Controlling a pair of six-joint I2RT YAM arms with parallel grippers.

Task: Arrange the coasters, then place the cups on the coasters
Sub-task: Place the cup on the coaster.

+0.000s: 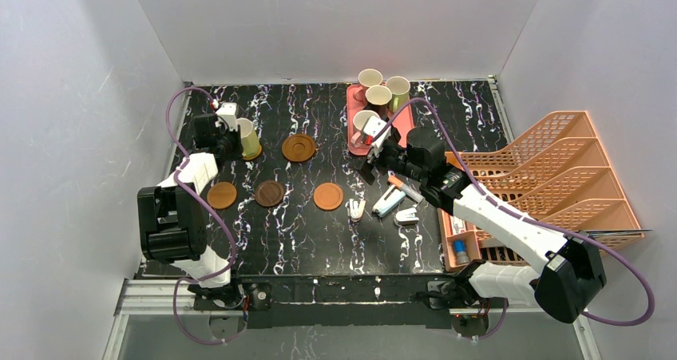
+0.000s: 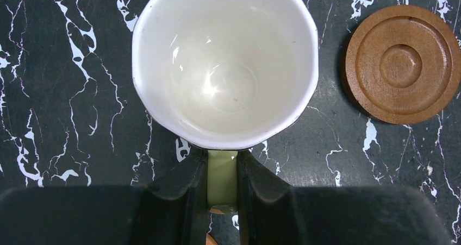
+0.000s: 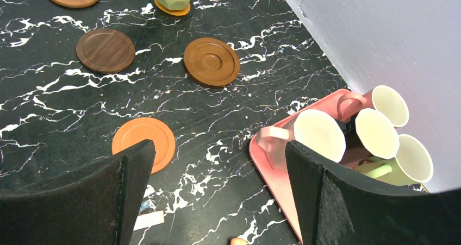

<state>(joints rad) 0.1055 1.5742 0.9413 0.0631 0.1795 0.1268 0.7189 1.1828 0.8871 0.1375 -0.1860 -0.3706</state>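
A yellow-green cup [image 1: 249, 139] [image 2: 225, 66] stands on an orange coaster [image 3: 171, 9] at the far left. My left gripper [image 1: 236, 139] [image 2: 222, 180] is shut on its handle. A brown ringed coaster [image 1: 298, 148] [image 2: 403, 64] lies just to its right. Three more coasters lie in a nearer row: orange-brown [image 1: 222, 195], dark brown [image 1: 270, 193], orange [image 1: 328, 195]. Several cups [image 1: 378, 96] [image 3: 319, 133] stand on the pink tray [image 1: 354, 96] [image 3: 277, 169]. My right gripper [image 1: 370, 162] [image 3: 217, 201] hangs open beside the tray's near end, holding nothing.
An orange tiered file rack [image 1: 559, 176] fills the right side. A white stapler [image 1: 407, 215], a marker and a small white clip [image 1: 355, 208] lie near the right arm. White walls close in the left, back and right.
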